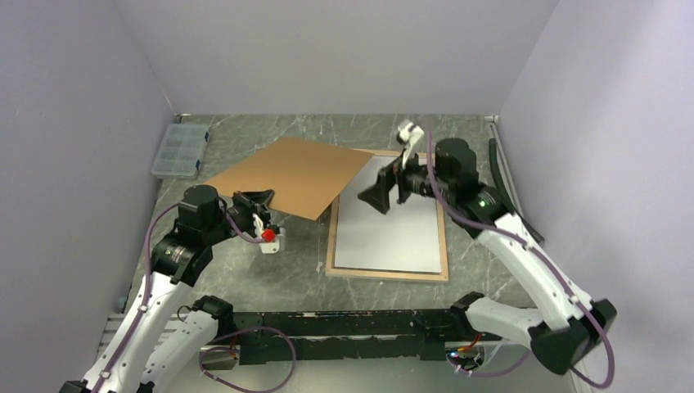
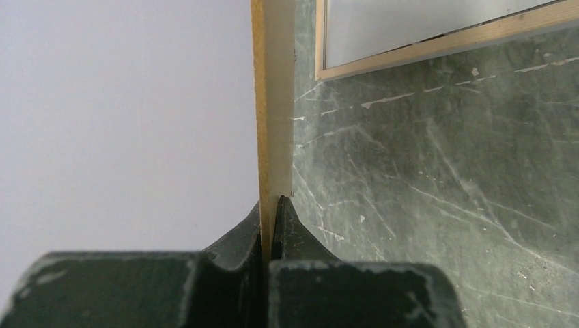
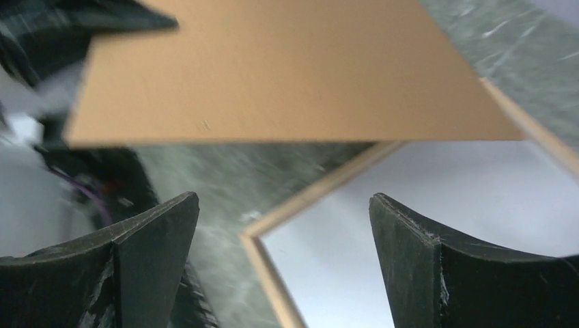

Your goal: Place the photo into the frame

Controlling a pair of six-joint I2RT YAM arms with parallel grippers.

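Observation:
The frame (image 1: 444, 237) lies flat on the table at centre right, light-wood rim up, and its inside shows only a pale grey-white surface. No dark printed imagery of the photo shows in any view. My left gripper (image 1: 263, 199) is shut on the near edge of the brown backing panel (image 1: 286, 176) and holds it tilted up, left of the frame. In the left wrist view the panel's edge (image 2: 273, 102) runs straight up from the shut gripper (image 2: 273, 205), with the frame's corner (image 2: 437, 44) beyond. My right gripper (image 1: 378, 196) hovers open and empty over the frame's far left part (image 3: 273, 273), to the right of the panel (image 3: 287, 68).
A clear plastic compartment box (image 1: 180, 150) sits at the back left against the wall. Grey walls close in the table on the left, back and right. The table top (image 1: 286, 270) is green marbled stone.

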